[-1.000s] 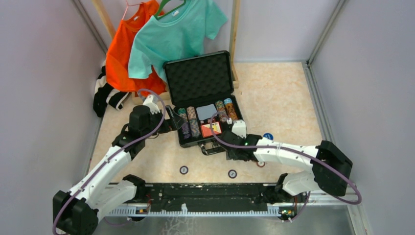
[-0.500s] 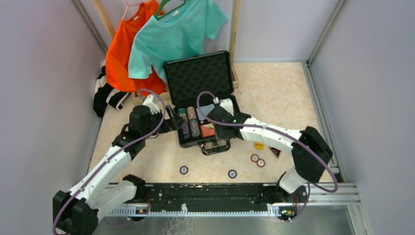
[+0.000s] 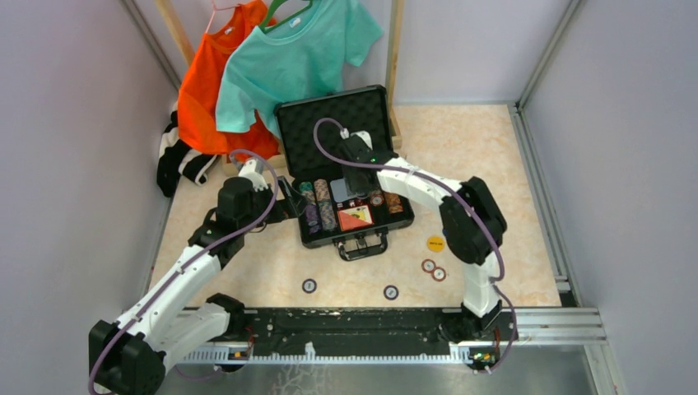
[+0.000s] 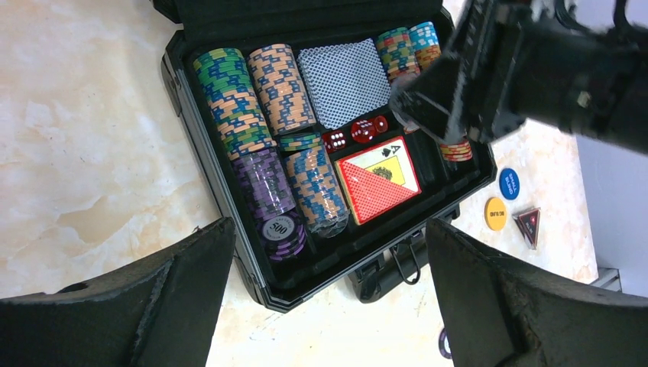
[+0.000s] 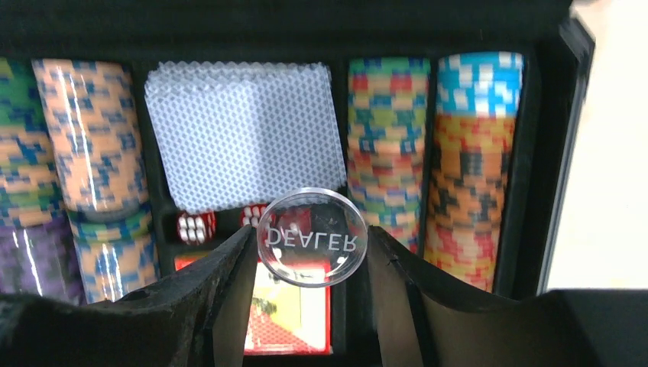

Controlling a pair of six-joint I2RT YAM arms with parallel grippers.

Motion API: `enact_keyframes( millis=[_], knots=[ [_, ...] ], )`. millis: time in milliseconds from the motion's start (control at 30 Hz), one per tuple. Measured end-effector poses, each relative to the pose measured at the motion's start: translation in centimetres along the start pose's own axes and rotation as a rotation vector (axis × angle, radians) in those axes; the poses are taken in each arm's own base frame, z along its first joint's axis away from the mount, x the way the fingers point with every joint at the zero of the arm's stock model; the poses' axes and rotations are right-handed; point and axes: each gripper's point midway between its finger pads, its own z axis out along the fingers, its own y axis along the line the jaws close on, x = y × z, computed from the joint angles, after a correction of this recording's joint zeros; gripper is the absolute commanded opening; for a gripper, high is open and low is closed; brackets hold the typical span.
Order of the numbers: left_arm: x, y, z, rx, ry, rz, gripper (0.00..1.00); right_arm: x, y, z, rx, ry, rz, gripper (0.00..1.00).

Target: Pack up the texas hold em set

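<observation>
Right wrist: right jaws pinch clear DEALER disc [image 5: 312, 237] over chip-filled case [image 5: 546, 153] (left jaws wide, empty).

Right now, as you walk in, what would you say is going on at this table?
The right gripper holds a clear dealer button over the open black case, above the chip rows and dice. The left gripper hangs open beside the case, holding nothing. A yellow button and a few chips lie loose on the table.
</observation>
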Motion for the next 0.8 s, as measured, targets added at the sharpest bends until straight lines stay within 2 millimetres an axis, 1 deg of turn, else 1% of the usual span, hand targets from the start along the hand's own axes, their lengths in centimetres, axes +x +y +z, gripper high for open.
enact_keyframes(
  millis=[133, 167, 267, 300, 333, 533, 600, 667, 733, 800],
  knots=[
    [0.0, 0.2, 0.0, -0.009, -0.001, 0.001, 0.99, -2.6, 1.0, 2.4, -0.015, -0.015, -0.017, 0.52],
    [0.0, 0.2, 0.0, -0.012, -0.002, 0.003, 0.99, -3.0, 1.2, 2.7, -0.02, -0.018, -0.02, 0.54],
    [0.0, 0.4, 0.0, -0.02, -0.004, 0.004, 0.99, -4.4, 1.9, 3.9, -0.035, -0.029, -0.031, 0.74],
    [0.0, 0.5, 0.0, -0.023, -0.004, 0.004, 0.99, -4.7, 2.1, 4.2, -0.036, -0.031, -0.036, 0.8],
    [0.0, 0.5, 0.0, -0.026, -0.004, 0.004, 0.99, -5.0, 2.3, 4.5, -0.038, -0.032, -0.045, 0.83],
    [0.2, 0.9, 0.1, -0.045, 0.004, 0.006, 0.99, -5.3, 2.2, 4.8, -0.032, -0.034, -0.076, 0.84],
    [0.3, 1.0, 0.1, -0.047, 0.005, 0.006, 0.99, -5.2, 1.9, 4.6, -0.024, -0.043, -0.079, 0.84],
    [0.3, 1.0, 0.1, -0.048, 0.006, 0.005, 0.99, -4.7, 1.2, 3.7, -0.014, -0.048, -0.078, 0.84],
    [0.3, 1.0, 0.1, -0.048, 0.006, 0.005, 0.99, -3.8, -0.1, 2.1, 0.0, -0.054, -0.07, 0.84],
    [0.3, 1.0, 0.1, -0.047, 0.006, 0.005, 0.99, -2.7, -2.0, -0.3, 0.017, -0.068, -0.046, 0.84]
  ],
)
